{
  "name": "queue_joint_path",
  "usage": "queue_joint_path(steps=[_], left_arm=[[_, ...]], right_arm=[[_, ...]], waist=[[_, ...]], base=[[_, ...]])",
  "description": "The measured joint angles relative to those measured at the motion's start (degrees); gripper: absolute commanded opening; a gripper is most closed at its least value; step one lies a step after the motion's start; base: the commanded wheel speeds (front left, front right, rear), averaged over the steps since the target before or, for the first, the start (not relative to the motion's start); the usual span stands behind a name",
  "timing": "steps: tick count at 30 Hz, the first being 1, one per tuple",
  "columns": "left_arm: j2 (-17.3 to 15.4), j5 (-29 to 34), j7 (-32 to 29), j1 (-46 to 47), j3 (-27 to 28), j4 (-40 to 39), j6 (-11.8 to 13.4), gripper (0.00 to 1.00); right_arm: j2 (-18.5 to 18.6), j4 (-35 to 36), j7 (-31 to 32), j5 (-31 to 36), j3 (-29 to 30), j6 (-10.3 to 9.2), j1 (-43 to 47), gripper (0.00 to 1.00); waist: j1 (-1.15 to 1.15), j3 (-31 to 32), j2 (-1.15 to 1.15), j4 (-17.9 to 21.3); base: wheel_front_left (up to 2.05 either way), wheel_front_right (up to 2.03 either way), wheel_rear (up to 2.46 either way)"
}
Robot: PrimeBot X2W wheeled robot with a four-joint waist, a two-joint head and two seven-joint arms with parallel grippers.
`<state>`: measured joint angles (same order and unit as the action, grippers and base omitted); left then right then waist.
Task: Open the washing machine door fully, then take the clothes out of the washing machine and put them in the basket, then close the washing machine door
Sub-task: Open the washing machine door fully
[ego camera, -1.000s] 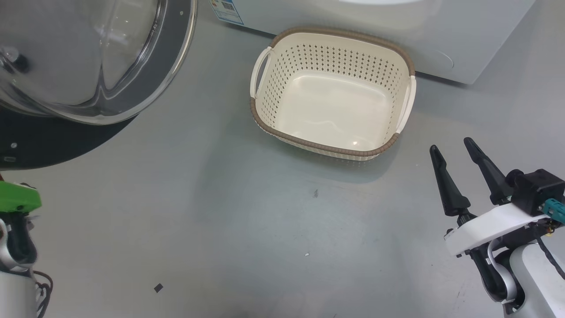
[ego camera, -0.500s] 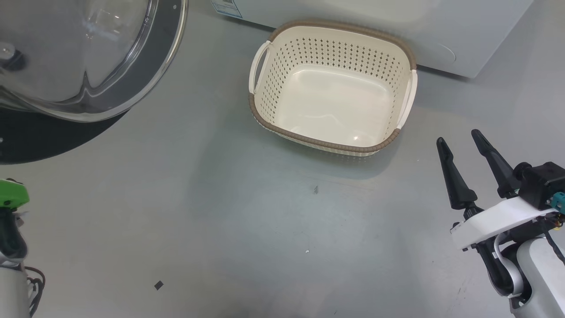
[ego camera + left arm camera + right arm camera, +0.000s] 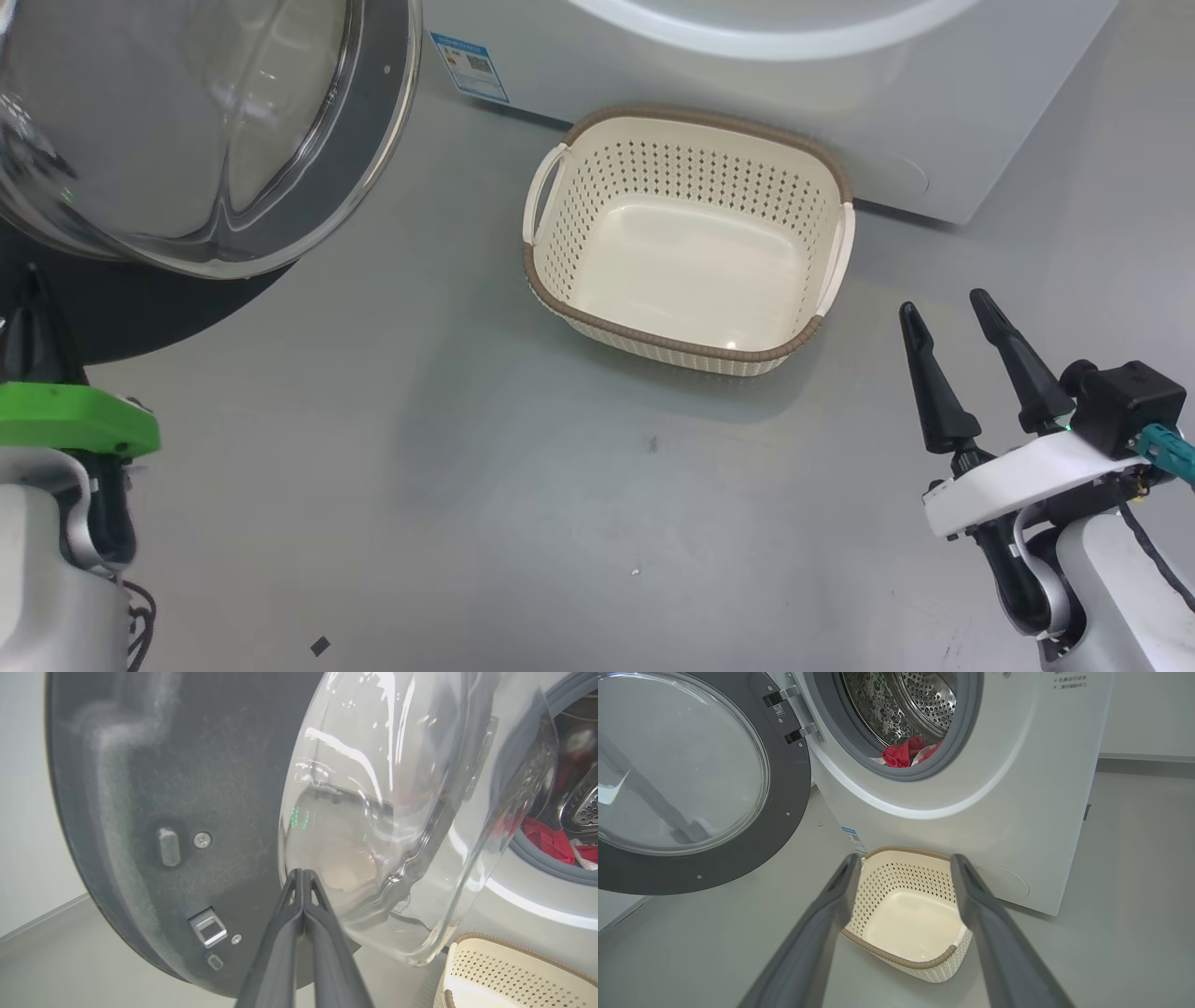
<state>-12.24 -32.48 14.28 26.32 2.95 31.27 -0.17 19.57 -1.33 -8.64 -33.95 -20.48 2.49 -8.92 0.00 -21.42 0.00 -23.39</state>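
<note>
The washing machine door (image 3: 787, 788) stands swung wide to the left of the white washing machine (image 3: 1017, 788). Its glass bowl (image 3: 187, 140) bulges toward me. My left gripper (image 3: 302, 873) is shut and empty. Its tips are close against the door's inner side, where the glass bowl (image 3: 373, 812) meets the dark rim (image 3: 187, 788). I cannot tell whether they touch. Red clothes (image 3: 901, 753) lie in the steel drum behind the grey gasket. The cream basket (image 3: 672, 338) sits empty on the floor before the machine. My right gripper (image 3: 943, 303) hangs open to its right, with the basket (image 3: 896, 954) between its fingers in the right wrist view.
A grey floor (image 3: 467, 467) spreads around the basket, with a small dark scrap (image 3: 320, 645) near my left side. A blue sticker (image 3: 469, 63) marks the machine's lower front. My left wrist's green cover (image 3: 75, 422) shows at the lower left.
The head camera has moved, so the whole picture sits lower. My left wrist has come further into the picture at the lower left. The right gripper stays open.
</note>
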Motion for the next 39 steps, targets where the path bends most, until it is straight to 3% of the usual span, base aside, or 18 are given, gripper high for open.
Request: queue_joint_path(steps=[15,29,39], left_arm=[[1.2,3.8,0.0,-8.5,-5.5,-2.5,-3.7,0.0],[3.0,3.8,0.0,-15.3,-5.5,-8.2,-4.2,0.0],[5.6,5.5,0.1,-17.2,-8.8,-14.2,-4.4,0.0]], right_arm=[[-4.2,-4.7,-3.0,-1.7,-0.8,0.96,0.1,1.0],[-6.1,-6.4,-4.0,-1.9,-1.3,0.97,1.5,1.0],[-6.1,-6.1,-4.5,-2.2,0.2,0.91,2.5,1.0]], waist=[[0.0,8.6,0.0,4.9],[0.0,13.9,0.0,13.5],[0.0,15.5,0.0,19.2]], base=[[0.0,0.0,0.0],[0.0,0.0,0.0],[0.0,0.0,0.0]])
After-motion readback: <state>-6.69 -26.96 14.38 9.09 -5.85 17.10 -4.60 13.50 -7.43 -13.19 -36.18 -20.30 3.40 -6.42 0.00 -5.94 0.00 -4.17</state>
